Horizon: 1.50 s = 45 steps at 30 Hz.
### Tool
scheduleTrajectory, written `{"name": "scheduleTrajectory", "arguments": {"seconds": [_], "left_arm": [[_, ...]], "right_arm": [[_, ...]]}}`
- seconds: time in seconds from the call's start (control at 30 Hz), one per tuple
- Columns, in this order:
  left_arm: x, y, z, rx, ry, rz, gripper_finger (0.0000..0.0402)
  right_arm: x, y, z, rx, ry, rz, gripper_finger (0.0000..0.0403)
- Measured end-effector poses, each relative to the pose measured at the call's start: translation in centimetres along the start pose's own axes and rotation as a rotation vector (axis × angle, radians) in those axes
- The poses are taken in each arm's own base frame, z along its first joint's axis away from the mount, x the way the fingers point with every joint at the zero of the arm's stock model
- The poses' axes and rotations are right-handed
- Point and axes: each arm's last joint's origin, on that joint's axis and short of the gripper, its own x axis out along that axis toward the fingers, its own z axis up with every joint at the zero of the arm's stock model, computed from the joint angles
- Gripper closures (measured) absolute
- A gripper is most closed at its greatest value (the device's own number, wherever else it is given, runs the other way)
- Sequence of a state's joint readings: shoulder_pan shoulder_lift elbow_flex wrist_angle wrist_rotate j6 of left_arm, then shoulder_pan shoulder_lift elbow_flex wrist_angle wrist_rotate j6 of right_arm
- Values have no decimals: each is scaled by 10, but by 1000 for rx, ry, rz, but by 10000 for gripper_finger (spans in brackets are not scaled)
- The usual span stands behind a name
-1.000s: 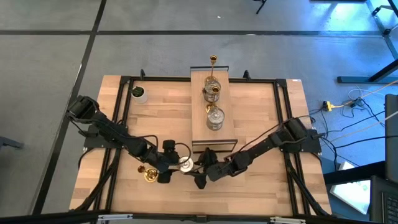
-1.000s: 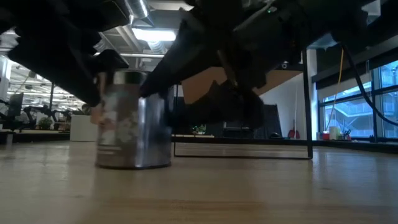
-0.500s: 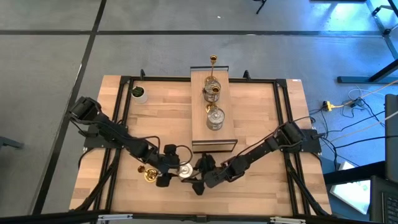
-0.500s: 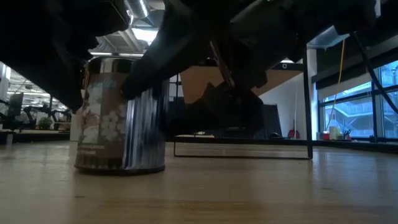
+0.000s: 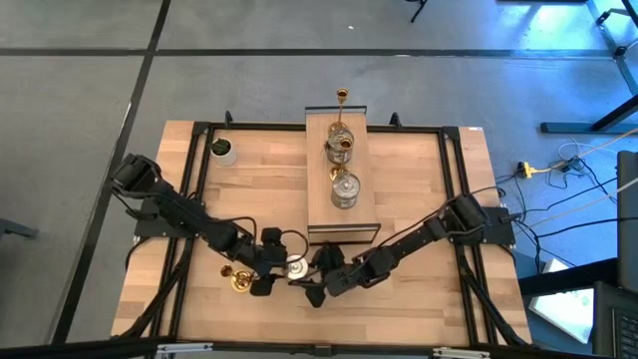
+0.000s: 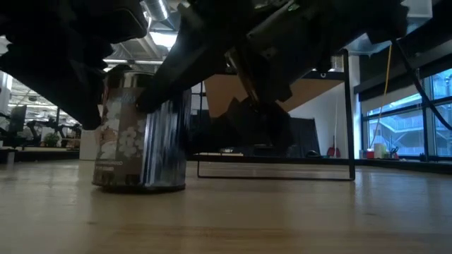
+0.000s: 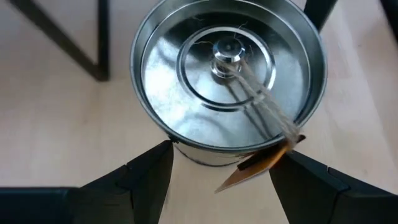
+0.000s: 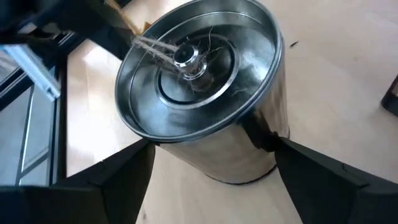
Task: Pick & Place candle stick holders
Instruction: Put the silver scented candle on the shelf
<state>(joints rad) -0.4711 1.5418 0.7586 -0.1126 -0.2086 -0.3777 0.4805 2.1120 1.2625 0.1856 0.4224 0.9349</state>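
Silver holder (image 5: 297, 265) stands upright on the wooden surface (image 5: 399, 179), near its front edge, with both end effectors around it. Your left end effector (image 5: 271, 271) grips it, fingers closed on its sides; your right end effector (image 5: 317, 279) is released, fingers either side. Let only one arm hold it, squarely on the wall, below the rim.

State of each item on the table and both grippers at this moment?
Silver holder: upright on the table, between both grippers.
Left gripper: part open, holding it.
Right gripper: open around it.
Brass holder: on the table beside the left gripper.
White cup: upright, far corner.
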Motion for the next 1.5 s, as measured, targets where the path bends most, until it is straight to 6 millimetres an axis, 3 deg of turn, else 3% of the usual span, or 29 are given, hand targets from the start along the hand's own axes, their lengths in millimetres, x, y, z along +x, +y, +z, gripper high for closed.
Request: {"name": "scheduleTrajectory", "arguments": {"seconds": [0.73,1.0,1.33,1.5], "left_arm": [[-19,13,-20,16,230,108,148],[-47,19,-6,-15,92,135,148],[-62,50,8,-79,15,191,148],[-55,64,-10,-134,28,101,148]], "right_arm": [[-1,2,2,31,7,16,75],[-1,1,1,54,9,12,75],[-7,3,9,28,4,14,75],[-16,6,15,35,28,16,75]]}}
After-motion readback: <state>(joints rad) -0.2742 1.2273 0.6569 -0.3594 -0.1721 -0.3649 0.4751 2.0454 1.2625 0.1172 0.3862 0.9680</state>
